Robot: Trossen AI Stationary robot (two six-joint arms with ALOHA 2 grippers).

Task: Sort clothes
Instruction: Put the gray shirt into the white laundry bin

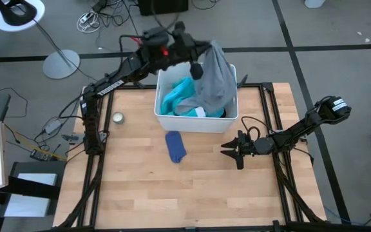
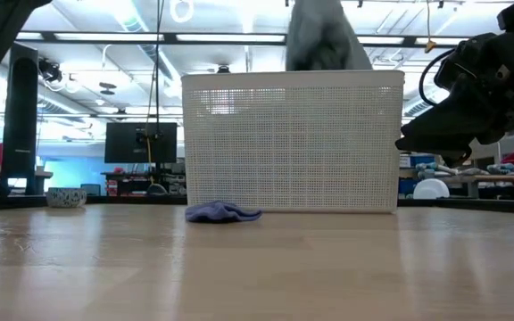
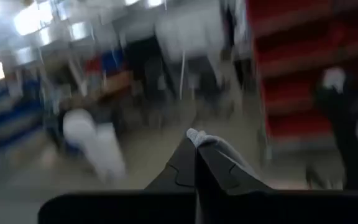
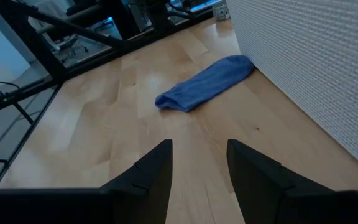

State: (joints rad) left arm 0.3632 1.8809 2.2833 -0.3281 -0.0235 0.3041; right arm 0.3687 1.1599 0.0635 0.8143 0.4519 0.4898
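Observation:
My left gripper is high above the white bin, shut on a grey shirt that hangs down into the bin; the shirt's top shows above the bin in the low view. A turquoise garment lies inside the bin. A blue sock lies flat on the table in front of the bin, also in the right wrist view. My right gripper is open and empty, low over the table to the right of the sock. My left gripper pinches a bunched edge of the grey shirt between its two shut fingers. The shirt hangs slack below the fingers, its lower part inside the bin over the turquoise garment.
A small round tin stands on the table left of the bin. Bare wooden table spreads in front of the bin and the sock. Black frame rails run along the table's sides.

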